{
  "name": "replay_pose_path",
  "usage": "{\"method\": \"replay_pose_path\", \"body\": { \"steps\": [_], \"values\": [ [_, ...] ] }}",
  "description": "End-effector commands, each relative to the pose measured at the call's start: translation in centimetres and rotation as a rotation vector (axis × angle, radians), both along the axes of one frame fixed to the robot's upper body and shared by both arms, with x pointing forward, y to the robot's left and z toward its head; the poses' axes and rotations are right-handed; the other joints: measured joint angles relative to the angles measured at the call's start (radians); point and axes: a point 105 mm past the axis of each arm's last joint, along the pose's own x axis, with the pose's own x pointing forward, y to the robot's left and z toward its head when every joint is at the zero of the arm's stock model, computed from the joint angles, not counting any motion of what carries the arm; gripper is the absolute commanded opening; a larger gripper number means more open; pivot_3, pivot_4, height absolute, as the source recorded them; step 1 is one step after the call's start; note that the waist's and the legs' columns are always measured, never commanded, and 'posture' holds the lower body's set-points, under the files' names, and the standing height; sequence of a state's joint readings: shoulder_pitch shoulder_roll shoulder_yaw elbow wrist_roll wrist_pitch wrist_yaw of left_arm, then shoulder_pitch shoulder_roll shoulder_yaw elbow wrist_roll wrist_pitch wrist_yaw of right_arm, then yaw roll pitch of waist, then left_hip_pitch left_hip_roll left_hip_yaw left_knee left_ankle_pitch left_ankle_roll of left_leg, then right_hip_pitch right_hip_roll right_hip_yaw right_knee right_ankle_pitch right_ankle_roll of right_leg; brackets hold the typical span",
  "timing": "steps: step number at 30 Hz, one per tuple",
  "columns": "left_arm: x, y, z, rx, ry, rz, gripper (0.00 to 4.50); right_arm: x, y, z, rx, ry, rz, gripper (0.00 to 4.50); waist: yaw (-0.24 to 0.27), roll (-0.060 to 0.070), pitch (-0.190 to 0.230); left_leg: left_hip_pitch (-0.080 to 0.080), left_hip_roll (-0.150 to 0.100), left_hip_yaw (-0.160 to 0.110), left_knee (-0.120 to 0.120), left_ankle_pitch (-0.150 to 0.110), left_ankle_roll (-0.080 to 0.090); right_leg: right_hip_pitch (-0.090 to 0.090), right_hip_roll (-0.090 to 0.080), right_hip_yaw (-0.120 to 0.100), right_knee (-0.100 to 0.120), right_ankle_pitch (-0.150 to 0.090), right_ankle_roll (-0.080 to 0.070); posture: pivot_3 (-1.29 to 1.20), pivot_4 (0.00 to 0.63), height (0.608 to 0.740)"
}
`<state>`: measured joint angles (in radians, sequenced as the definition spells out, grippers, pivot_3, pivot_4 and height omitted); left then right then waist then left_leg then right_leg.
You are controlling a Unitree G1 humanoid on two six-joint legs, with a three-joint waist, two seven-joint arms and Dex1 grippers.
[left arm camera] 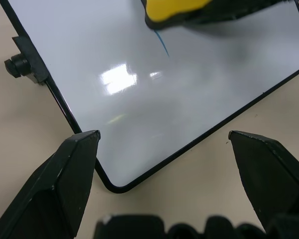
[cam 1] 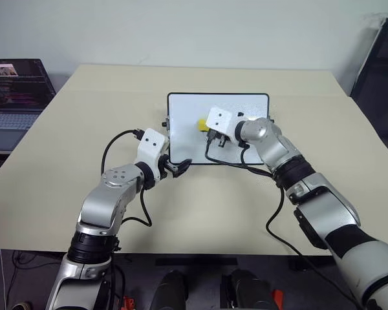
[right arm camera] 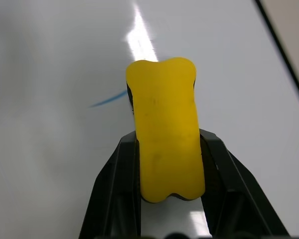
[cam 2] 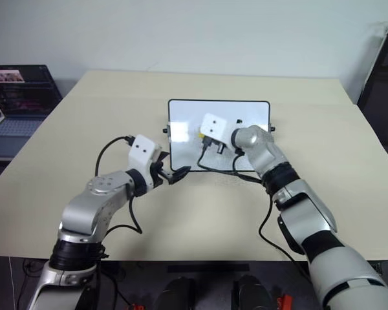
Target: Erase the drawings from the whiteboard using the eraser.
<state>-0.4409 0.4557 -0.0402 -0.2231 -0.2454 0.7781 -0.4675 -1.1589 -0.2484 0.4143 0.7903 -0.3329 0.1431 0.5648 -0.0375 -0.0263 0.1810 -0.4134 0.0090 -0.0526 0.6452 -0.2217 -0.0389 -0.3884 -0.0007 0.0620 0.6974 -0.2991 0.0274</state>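
One blue stroke [right arm camera: 109, 99] left just beside yellow eraser [right arm camera: 165, 129], gripped in right hand [right arm camera: 168, 149] on whiteboard [cam 1: 184, 110]; left hand [left arm camera: 164, 144] open.

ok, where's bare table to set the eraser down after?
Bare table lies right of the whiteboard, behind its far edge, and along the near edge between the arms. It is crowded at the board: the left gripper sits open at the near-left corner, and the right gripper, shut on the eraser, is over it.
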Motion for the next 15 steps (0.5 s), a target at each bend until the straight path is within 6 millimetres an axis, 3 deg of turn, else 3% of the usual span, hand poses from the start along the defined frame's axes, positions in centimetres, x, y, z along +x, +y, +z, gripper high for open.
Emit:
{"method": "replay_pose_path", "body": {
  "steps": [1, 9, 12, 15],
  "values": [
    [-0.1, -0.5, 1.4, -0.001, -0.053, -0.019, 4.50, -0.3, -0.2, -0.2, -0.029, 0.011, 0.024, 1.14, 0.000, 0.000, 0.000, 0.000, 0.000, 0.000, 0.000, 0.000, 0.000, 0.000, 0.000, 0.000, 0.000, 0.000, 0.000, 0.00, 0.150, 0.740],
    [-0.1, -0.4, 1.4, 0.000, -0.050, -0.016, 4.50, -2.2, 0.1, -2.8, -0.170, 0.056, 0.136, 1.14, -0.003, 0.000, 0.000, 0.000, 0.000, 0.000, 0.000, 0.000, 0.000, 0.000, 0.000, 0.000, 0.000, 0.000, 0.000, 0.00, 0.150, 0.740],
    [-0.1, -0.5, 1.4, -0.001, -0.049, -0.016, 4.50, -2.2, 0.3, -2.4, -0.208, -0.007, 0.141, 1.14, -0.004, 0.000, 0.000, 0.000, 0.000, 0.000, 0.000, 0.000, 0.000, 0.000, 0.000, 0.000, 0.000, 0.000, 0.000, 0.00, 0.150, 0.740],
    [-0.1, -0.5, 1.4, 0.000, -0.049, -0.017, 4.50, -1.2, 0.6, -0.5, -0.159, -0.118, 0.096, 1.14, -0.004, 0.000, 0.000, 0.000, 0.000, 0.000, 0.000, 0.000, 0.000, 0.000, 0.000, 0.000, 0.000, 0.000, 0.000, 0.00, 0.150, 0.740]
  ]
}}
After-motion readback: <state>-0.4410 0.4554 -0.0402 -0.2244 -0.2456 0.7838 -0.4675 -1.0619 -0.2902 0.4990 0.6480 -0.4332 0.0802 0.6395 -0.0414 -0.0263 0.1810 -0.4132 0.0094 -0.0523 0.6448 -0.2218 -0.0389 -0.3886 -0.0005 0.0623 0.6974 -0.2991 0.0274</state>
